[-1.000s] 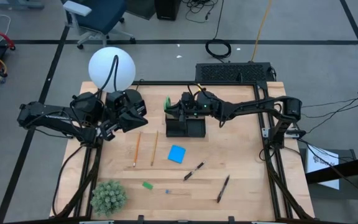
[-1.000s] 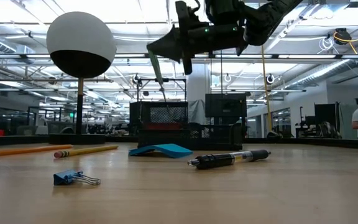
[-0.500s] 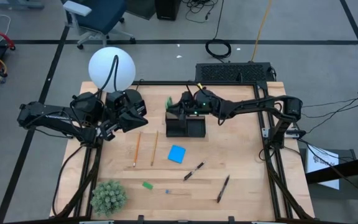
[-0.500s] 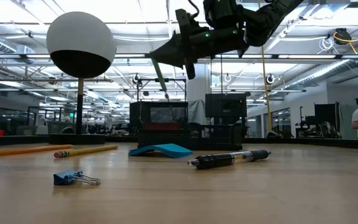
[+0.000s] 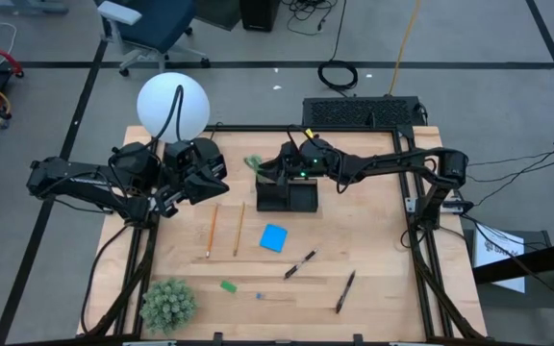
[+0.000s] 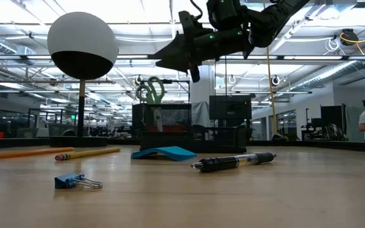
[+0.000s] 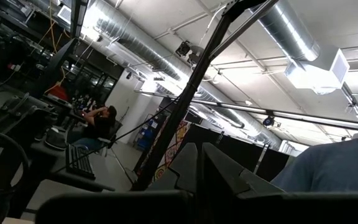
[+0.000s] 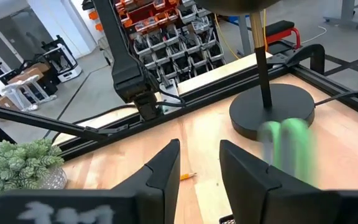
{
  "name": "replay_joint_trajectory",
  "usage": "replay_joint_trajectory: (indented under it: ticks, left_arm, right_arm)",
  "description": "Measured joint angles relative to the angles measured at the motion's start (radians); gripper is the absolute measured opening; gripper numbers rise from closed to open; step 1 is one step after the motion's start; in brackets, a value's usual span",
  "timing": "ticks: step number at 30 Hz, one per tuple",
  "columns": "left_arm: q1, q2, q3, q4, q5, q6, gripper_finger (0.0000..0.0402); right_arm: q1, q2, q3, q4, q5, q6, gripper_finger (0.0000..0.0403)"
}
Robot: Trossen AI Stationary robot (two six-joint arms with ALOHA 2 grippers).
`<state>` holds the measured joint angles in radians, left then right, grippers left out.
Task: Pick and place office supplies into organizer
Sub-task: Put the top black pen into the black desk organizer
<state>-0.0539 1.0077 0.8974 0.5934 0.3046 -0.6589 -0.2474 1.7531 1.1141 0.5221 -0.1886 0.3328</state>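
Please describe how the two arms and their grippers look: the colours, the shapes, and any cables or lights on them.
Both arms are dark, almost black, built of slim jointed links. The left gripper and right gripper each end in two dark, wedge-shaped fingers. Small green lights glow on the right arm's wrist. Black cables run along the right arm.

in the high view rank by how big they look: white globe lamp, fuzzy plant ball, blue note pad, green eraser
1. white globe lamp
2. fuzzy plant ball
3. blue note pad
4. green eraser

The lamp stands taller, nearer the overhead camera, so its lead over the plant ball is unsure.
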Motion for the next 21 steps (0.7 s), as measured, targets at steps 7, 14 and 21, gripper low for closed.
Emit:
replay_joint_trajectory:
  ticks: [7,14,21]
  left_arm:
    - [0.0,0.0,0.0,0.0,0.0,0.0,0.0021]
    - [0.0,0.0,0.0,0.0,0.0,0.0,0.0021]
    - [0.0,0.0,0.0,0.0,0.0,0.0,0.0021]
  right_arm:
    - [0.0,-0.037,0.0,-0.004,-0.082,-0.004,0.0103]
    - [0.008,-0.126,0.0,-0.062,-0.158,-0.018,0.0102]
    - [0.047,-0.236,0.0,-0.207,-0.157,-0.15,0.0104]
